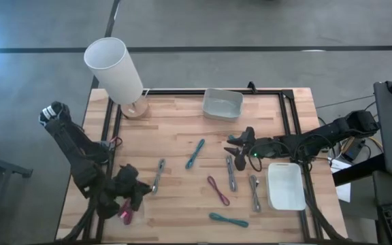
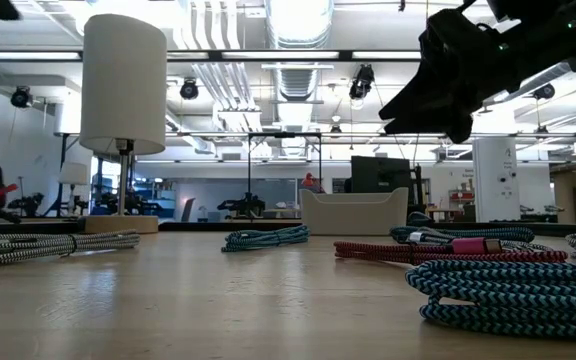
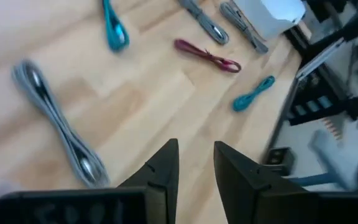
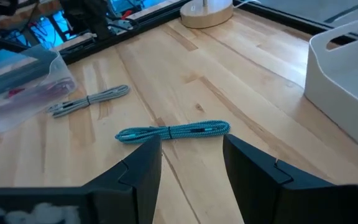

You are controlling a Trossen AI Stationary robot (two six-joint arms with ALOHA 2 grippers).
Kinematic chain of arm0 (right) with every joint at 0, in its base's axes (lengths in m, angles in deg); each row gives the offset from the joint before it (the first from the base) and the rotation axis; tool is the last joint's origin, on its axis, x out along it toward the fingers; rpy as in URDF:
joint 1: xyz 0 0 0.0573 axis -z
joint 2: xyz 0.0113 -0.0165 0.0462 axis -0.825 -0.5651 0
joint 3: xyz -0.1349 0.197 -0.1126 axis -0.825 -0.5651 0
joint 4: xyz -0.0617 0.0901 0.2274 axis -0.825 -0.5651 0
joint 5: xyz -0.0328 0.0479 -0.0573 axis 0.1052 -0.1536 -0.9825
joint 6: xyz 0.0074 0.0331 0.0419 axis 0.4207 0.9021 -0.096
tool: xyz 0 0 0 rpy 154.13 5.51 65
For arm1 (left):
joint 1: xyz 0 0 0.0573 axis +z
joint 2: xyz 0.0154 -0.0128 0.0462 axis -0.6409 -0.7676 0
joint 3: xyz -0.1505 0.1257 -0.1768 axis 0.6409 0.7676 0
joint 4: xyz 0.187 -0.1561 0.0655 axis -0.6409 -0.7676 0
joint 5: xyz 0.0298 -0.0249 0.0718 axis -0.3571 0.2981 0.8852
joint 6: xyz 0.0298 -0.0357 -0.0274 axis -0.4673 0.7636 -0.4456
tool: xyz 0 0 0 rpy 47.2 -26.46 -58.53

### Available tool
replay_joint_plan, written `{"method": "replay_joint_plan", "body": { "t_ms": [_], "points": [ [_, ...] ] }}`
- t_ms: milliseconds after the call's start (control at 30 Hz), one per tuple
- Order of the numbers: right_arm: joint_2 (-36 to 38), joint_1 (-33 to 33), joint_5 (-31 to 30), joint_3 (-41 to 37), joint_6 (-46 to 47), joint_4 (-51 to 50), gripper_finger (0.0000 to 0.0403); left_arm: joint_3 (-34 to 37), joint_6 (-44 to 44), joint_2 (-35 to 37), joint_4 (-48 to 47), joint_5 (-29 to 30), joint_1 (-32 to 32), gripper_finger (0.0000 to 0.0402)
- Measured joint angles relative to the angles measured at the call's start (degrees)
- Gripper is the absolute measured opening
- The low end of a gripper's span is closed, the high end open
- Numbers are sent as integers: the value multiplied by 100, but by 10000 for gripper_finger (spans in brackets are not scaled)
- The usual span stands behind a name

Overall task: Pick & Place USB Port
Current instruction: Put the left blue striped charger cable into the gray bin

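We see the far bin (image 1: 222, 104) and the right tray (image 1: 286, 186) bare. Right gripper (image 4: 191, 155) fingers (image 4: 143, 165) spread wide, left gripper (image 3: 196, 163) fingers (image 3: 164, 168) narrowly parted; both hold nothing.

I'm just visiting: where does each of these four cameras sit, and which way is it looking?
High view: above, straight down on the table; both arms show.
Low view: at tabletop height, across the cables to the lamp; one hand overhead.
Left wrist view: on the left arm, past the left hand at the grey cable.
Right wrist view: on the right arm, past the open right hand at the teal cable.
Shared: high and right wrist views both show that teal cable.
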Motion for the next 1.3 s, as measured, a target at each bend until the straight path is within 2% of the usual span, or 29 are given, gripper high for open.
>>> {"method": "replay_joint_plan", "body": {
  "t_ms": [233, 500, 667, 833, 1067, 1300],
  "points": [
    [0, -258, 153, 0, 32, 21, 167, 27, -2124, -157, -2, 2, 565, 92],
    [0, -617, 102, 0, 34, 57, 151, 31, -3231, -276, 0, -97, 1475, 92],
    [0, -639, 98, 0, 13, 55, 146, 31, -4068, -353, 26, -713, 2174, 104],
    [-1, -638, 146, 0, -165, -30, 158, 31, -4967, -526, 193, -1020, 2814, 139],
    [-2, -636, 144, 33, -216, -9, 184, 31, -5305, -979, 1013, -1119, 3584, 180],
    [-2, -625, 94, 42, -271, -7, 187, 38, -5519, -2079, 2146, -1156, 4038, 188]
  ]
}}
